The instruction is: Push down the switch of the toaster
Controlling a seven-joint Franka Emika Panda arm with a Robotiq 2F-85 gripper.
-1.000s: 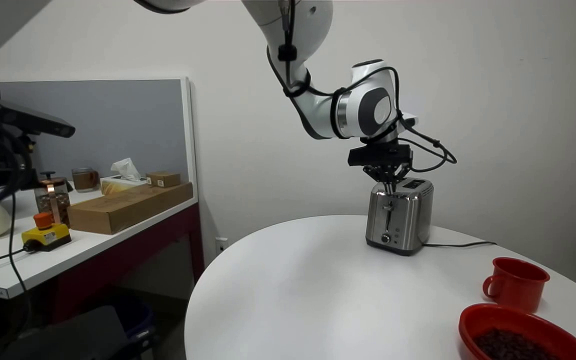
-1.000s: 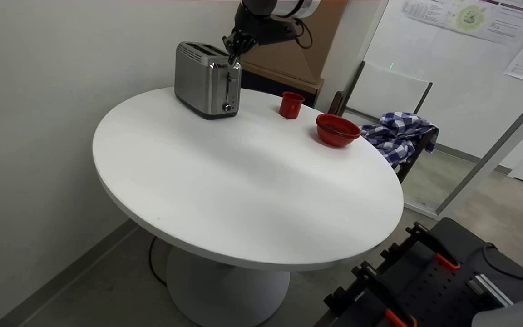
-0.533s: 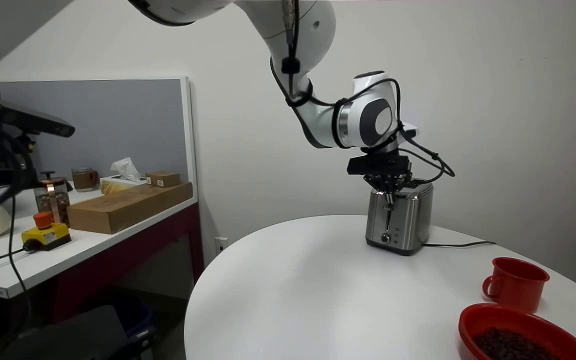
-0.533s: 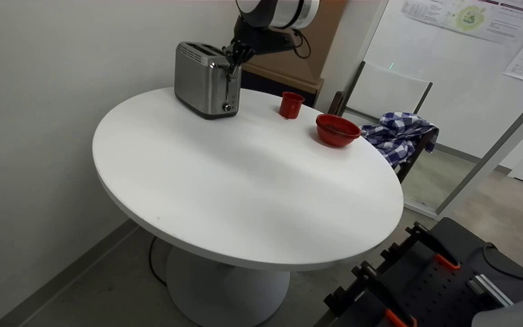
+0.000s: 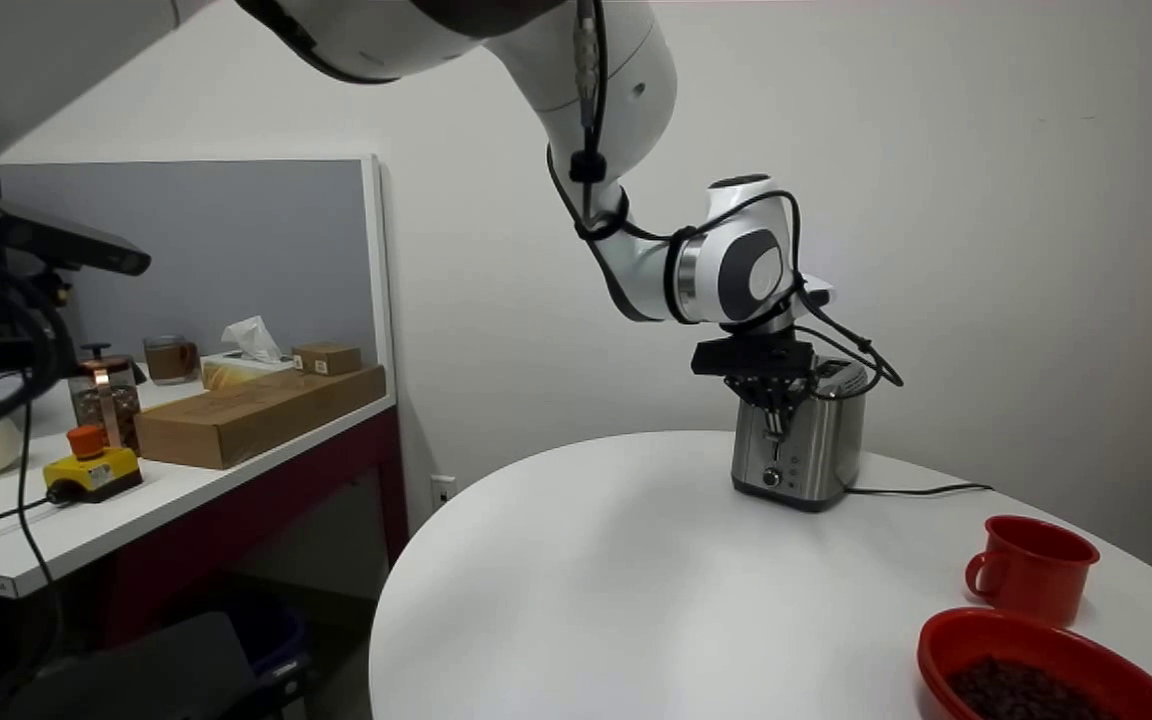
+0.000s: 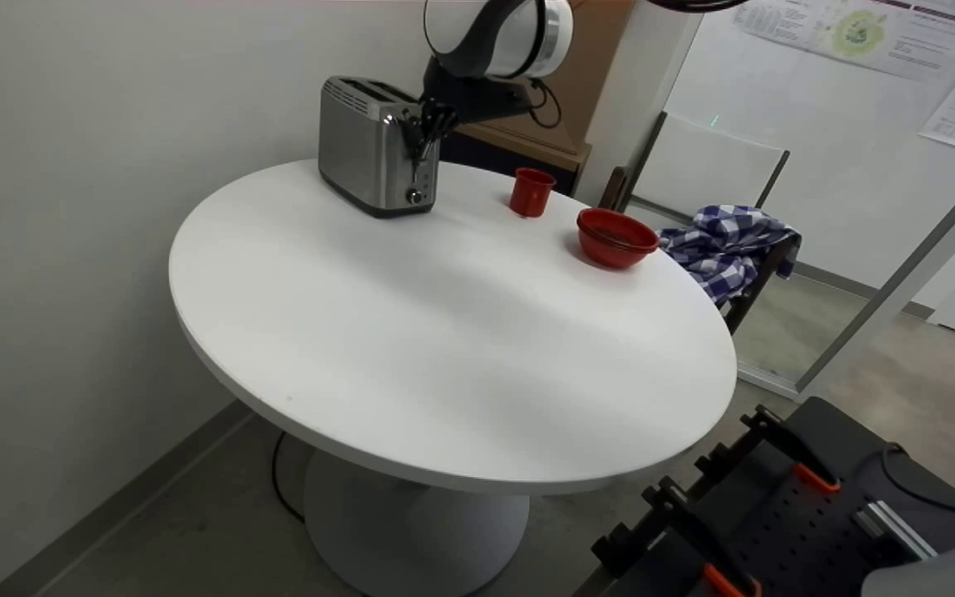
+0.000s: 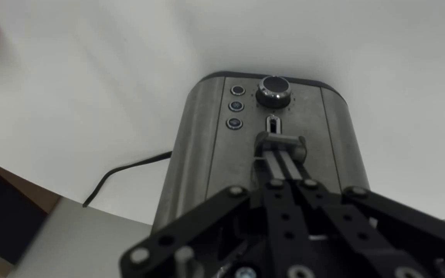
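The toaster (image 5: 846, 450) is silver, with a dark base (image 6: 403, 212); on its narrow end the switch (image 7: 284, 139) shows a dull grey, and the knob (image 7: 274, 87) a black cap in a chrome ring. At that same end the gripper (image 7: 279, 155) is black, its fingers (image 7: 273, 164) pale grey. Above the toaster the arm (image 5: 636, 130) is white with dark grey patches; under the toaster the table (image 6: 461, 348) is white. Near the toaster comes a red cup (image 6: 532, 195), farther from it a red bowl (image 6: 610, 255) with dark brown contents (image 5: 1021, 690), and well apart from it a cloth (image 6: 726, 249) in blue-and-white checks.
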